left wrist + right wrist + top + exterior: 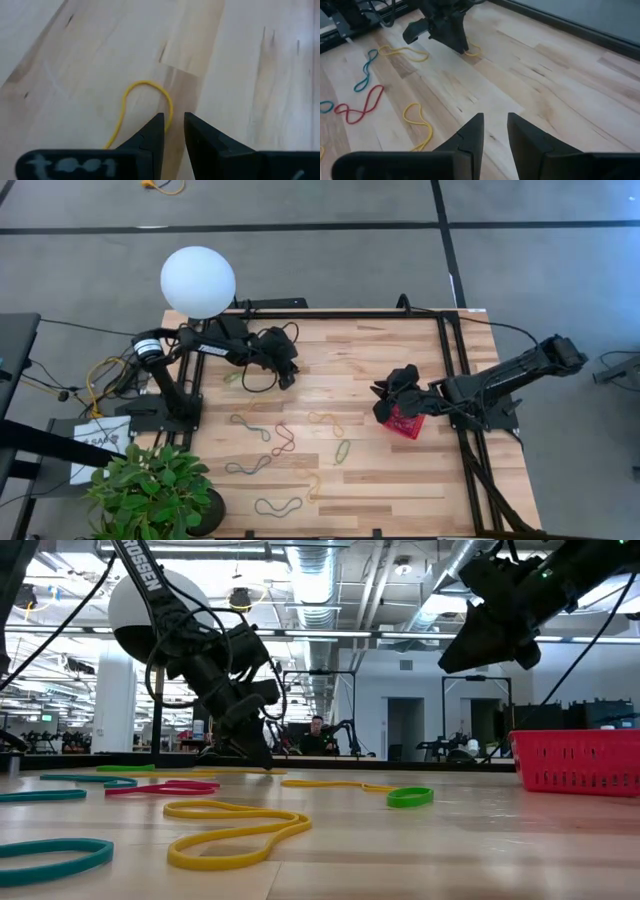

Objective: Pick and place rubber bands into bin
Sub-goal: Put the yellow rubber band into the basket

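**Left gripper down on a yellow band**

Nearest the low camera: thin teal rubber band on pale wooden table. Left gripper narrowed around a yellow loop. Right gripper above small red square bin, slightly parted, empty.

Bright even light, blurred foreground

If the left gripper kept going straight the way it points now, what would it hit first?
Most likely the yellow rubber band curving just past the left gripper, then the bare table; whether its fingers already touch the band is unclear.
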